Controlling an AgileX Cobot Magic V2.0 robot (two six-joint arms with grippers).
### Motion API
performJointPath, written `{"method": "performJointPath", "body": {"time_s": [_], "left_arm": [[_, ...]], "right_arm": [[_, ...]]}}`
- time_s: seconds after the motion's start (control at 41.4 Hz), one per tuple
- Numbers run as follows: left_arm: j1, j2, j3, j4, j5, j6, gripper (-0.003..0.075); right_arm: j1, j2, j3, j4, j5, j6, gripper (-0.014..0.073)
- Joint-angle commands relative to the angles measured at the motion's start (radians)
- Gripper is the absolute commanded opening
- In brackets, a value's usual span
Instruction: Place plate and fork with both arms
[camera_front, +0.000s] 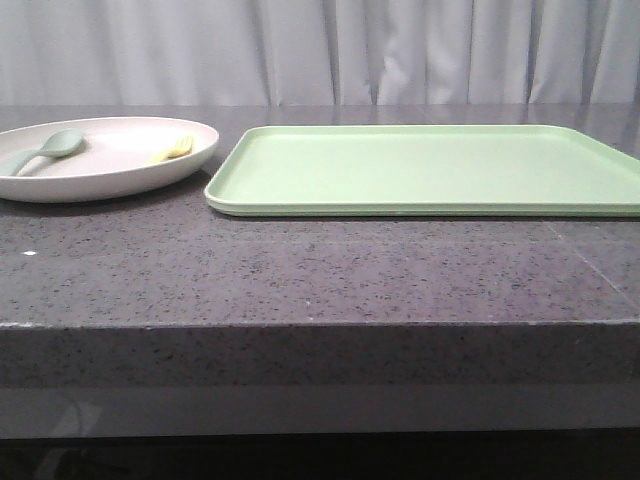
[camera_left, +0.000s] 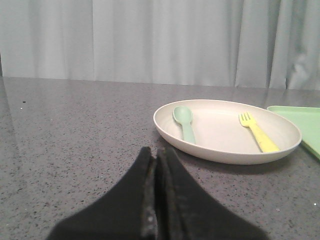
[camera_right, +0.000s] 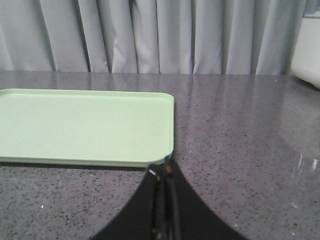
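Grey speckled countertop (camera_front: 300, 270), pale curtain behind.
Both grippers, left (camera_left: 156, 170) and right (camera_right: 164, 182), were pressed closed, holding nothing; at upper left the plate (camera_front: 110, 180) held fork (camera_front: 174, 148) and spoon (camera_front: 45, 150), beside the bare green tray (camera_front: 430, 170).

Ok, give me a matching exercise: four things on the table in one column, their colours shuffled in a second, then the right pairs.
Things:
1. plate
2. fork
3. spoon
4. tray

Colours:
A. light green
B. yellow
C. pale pinkish-cream
D. pale grey-green

Pairs: 1-C, 2-B, 3-D, 4-A. The fork and spoon both lie in the plate, which sits just left of the tray in the front view.
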Motion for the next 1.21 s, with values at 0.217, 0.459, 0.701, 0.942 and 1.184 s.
{"method": "performJointPath", "body": {"time_s": [0.217, 0.459, 0.701, 0.942, 1.184], "left_arm": [[0.002, -0.024, 0.009, -0.007, -0.088, -0.010, -0.0020], [0.002, -0.024, -0.024, -0.007, -0.153, -0.010, -0.0020], [0.002, 0.025, -0.283, -0.007, 0.007, -0.010, -0.0020], [0.002, 0.204, -0.590, -0.007, 0.299, -0.010, -0.0020], [0.002, 0.380, -0.729, -0.007, 0.454, -0.010, -0.0020]], "right_arm": [[-0.003, -0.019, -0.005, -0.006, -0.090, -0.007, -0.0068], [-0.003, -0.019, -0.031, -0.006, -0.104, -0.007, -0.0068], [-0.003, 0.015, -0.270, -0.015, 0.103, -0.007, -0.0068], [-0.003, 0.184, -0.507, -0.029, 0.282, -0.007, -0.0068], [-0.003, 0.366, -0.613, -0.029, 0.390, -0.007, -0.0068]]}}
